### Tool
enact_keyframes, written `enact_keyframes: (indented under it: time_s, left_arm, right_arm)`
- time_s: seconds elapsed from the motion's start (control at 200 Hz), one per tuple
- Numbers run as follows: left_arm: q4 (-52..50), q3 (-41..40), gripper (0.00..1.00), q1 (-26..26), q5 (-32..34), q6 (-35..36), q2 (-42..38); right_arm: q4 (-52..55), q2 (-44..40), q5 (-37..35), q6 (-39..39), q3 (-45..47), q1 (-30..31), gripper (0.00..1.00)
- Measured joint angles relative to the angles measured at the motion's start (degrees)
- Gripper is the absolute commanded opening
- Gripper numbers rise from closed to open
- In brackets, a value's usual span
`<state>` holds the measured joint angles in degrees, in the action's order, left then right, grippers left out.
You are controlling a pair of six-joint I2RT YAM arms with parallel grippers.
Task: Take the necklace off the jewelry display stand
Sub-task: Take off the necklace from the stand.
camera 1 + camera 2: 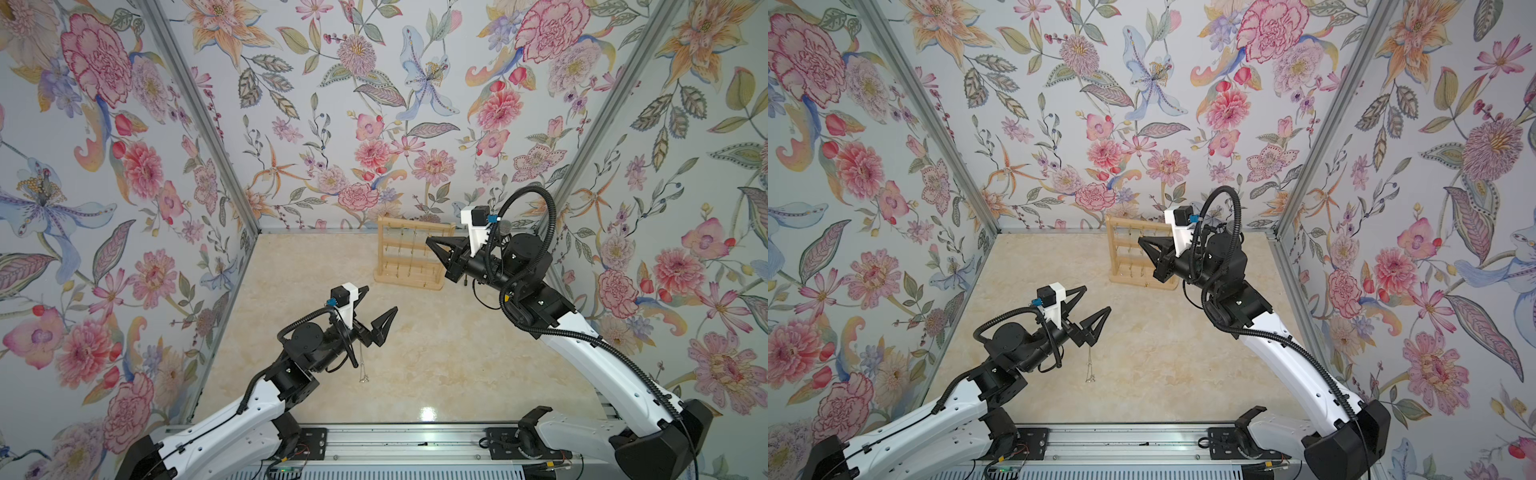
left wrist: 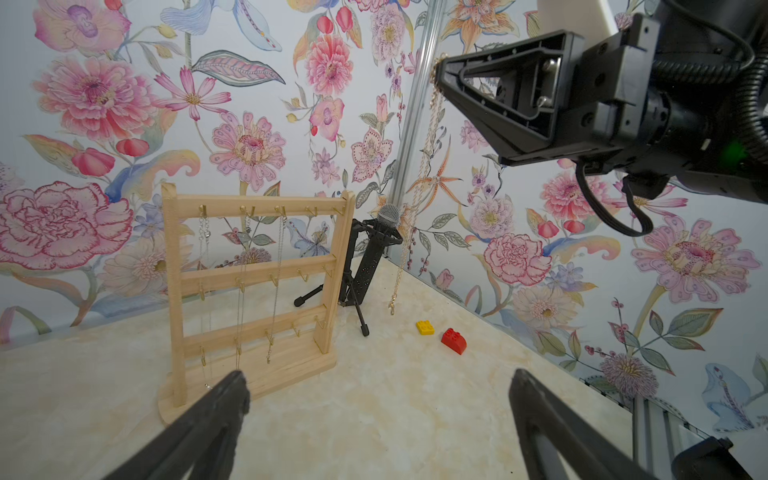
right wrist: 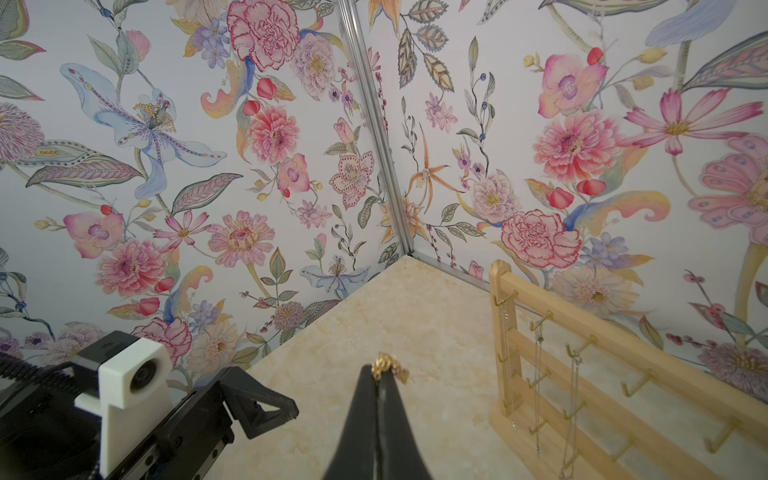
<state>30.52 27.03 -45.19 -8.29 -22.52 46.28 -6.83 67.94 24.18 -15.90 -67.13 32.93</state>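
The jewelry display stand (image 1: 380, 249) (image 1: 1113, 249), light wood with three bars of hooks, stands upright at the back of the table. Thin silver chains (image 2: 277, 270) hang on it (image 2: 172, 291) (image 3: 505, 332). My right gripper (image 1: 429, 239) (image 1: 1140, 239) (image 3: 379, 370) is shut on a gold necklace (image 3: 388, 368), held in the air in front of the stand. In the left wrist view that necklace (image 2: 428, 137) dangles from the right gripper (image 2: 441, 68) down to near the table. My left gripper (image 1: 381, 299) (image 1: 1097, 298) (image 2: 379, 374) is open and empty, nearer the front. A thin silvery chain (image 1: 365, 370) (image 1: 1089, 370) lies below it.
A black microphone on a tripod (image 2: 374, 257) stands to the right of the stand. A yellow brick (image 2: 426, 327) and a red brick (image 2: 454, 340) lie on the marble table (image 1: 436, 365) near the right wall. Floral walls close in three sides.
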Motion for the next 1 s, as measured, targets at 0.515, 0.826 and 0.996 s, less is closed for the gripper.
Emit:
enact_keyframes:
  time_s: [0.515, 0.826, 0.996]
  left_arm:
    - [-3.87, 1.33, 0.99, -0.15, -6.91, 1.22, 0.92]
    - [-1.31, 5.53, 0.96, -0.15, -12.41, 1.77, 8.68]
    - [5.09, 5.53, 0.91, -0.15, -17.07, 1.27, 12.41]
  right_arm:
    - [2.38, -6.21, 3.13, -3.23, 5.4, 3.45, 0.0]
    - [3.13, -7.32, 3.76, -4.35, 7.21, 3.5, 0.0]
    - [3.23, -7.56, 4.22, -4.87, 7.21, 5.66, 0.0]
